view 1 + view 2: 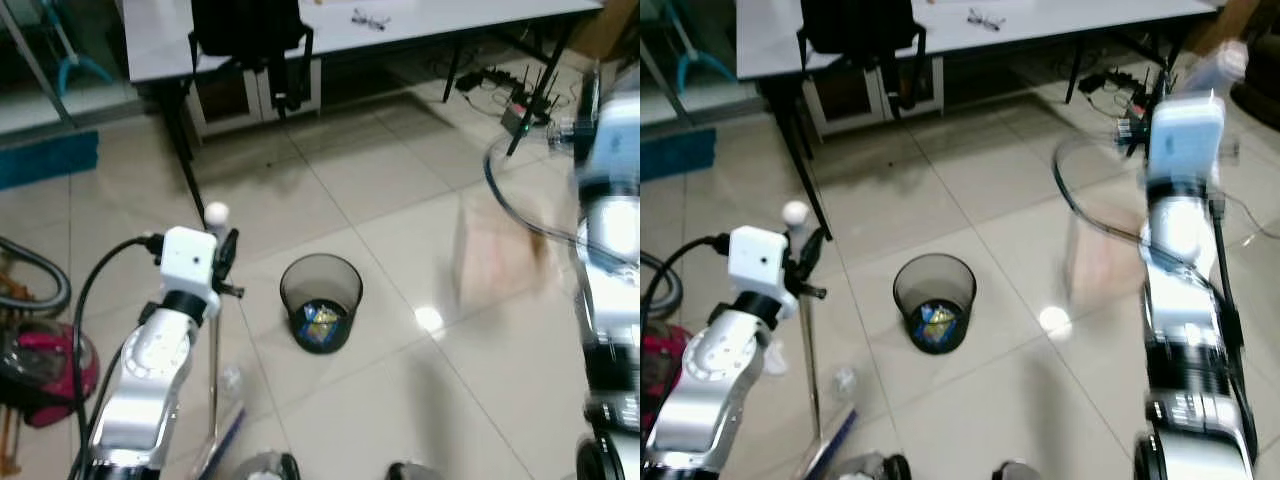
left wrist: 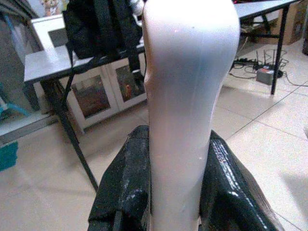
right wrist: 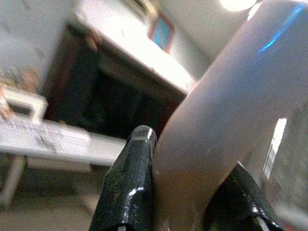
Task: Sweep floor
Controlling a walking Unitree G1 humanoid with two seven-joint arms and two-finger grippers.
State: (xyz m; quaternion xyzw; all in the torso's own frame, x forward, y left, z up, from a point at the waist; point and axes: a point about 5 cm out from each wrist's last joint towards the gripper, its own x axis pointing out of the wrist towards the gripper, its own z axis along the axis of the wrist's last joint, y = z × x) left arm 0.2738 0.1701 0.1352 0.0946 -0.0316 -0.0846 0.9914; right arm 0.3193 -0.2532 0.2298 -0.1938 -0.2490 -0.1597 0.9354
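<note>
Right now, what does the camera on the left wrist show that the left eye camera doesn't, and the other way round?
Left wrist view: the left gripper's black fingers clamped on the white broom handle, close up.

Left eye view: a black mesh wastebasket holding some rubbish, a magenta vacuum cleaner, and the blurred right arm.

Both: the tiled floor, the white table and the black backpack hanging from it.

Pale glossy floor tiles (image 1: 400,200) catch a ceiling-light glare (image 1: 428,319) — a white table (image 1: 160,40) on black legs stands behind, cables (image 1: 500,85) trailing beneath.
</note>
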